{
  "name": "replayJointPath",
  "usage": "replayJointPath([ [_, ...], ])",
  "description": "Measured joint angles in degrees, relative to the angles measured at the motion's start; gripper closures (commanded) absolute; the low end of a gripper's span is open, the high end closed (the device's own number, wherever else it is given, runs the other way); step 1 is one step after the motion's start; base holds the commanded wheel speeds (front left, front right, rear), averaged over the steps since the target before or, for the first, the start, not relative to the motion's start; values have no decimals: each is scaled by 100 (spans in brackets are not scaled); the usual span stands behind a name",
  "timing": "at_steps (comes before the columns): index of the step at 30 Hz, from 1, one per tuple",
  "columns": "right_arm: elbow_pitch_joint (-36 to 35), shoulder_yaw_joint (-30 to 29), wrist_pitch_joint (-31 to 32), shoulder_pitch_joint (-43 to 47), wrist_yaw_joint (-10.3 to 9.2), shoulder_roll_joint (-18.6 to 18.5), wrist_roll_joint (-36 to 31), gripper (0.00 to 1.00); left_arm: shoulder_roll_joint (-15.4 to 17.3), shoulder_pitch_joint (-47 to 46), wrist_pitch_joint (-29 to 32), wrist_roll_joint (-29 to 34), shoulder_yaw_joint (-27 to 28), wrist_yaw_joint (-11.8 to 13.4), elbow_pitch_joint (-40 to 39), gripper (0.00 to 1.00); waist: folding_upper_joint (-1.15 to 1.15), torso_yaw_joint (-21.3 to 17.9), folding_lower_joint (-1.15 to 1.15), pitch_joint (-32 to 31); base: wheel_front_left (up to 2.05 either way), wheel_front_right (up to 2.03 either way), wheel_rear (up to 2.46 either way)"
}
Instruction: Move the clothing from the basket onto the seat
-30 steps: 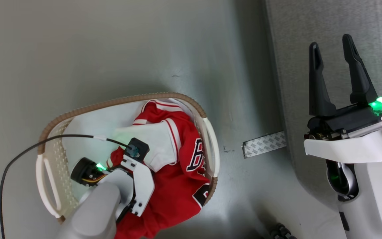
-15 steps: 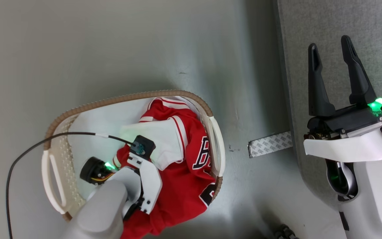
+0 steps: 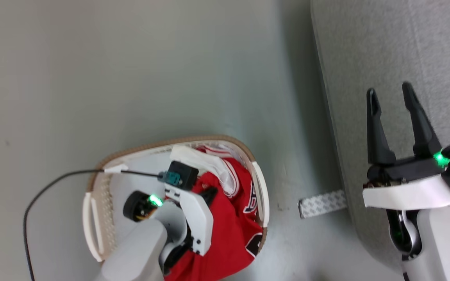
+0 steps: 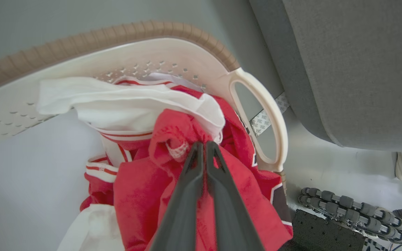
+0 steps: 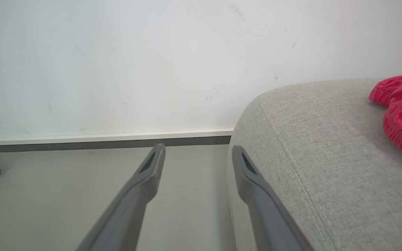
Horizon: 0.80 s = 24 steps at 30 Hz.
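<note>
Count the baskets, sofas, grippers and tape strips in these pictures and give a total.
basket: 1
sofa: 1
grippers: 2, the left gripper and the right gripper
tape strip: 1
Total: 5

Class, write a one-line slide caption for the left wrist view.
The left tool shut on red clothing in the basket, beside the seat.

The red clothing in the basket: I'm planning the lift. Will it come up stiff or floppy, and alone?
Probably floppy: the red clothing lies crumpled in soft folds, bunching where the left gripper pinches it, so it should hang and trail. Likely light, being thin fabric. The white fabric lies right behind the pinched fold, so it may get dragged along.
</note>
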Motion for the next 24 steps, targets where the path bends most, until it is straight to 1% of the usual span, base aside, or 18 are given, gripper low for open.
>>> replayJointPath([
  [6,125,-76,0,412,0,1,-87,0,-68,374,-297,-300,47,4,-199,100,0,134,0,-658,0,0,0],
  [11,249,-121,0,798,0,2,-188,0,-104,727,-503,-498,135,96,-390,100,0,231,-1,-1277,0,0,0],
  [19,437,-266,0,1372,0,1,-328,0,-40,1145,-719,-665,360,366,-965,100,0,387,-1,-2292,0,0,0],
  [24,513,-337,0,1663,0,2,-480,0,159,1306,-869,-709,589,569,-1466,100,0,479,-2,-2867,0,0,0],
])
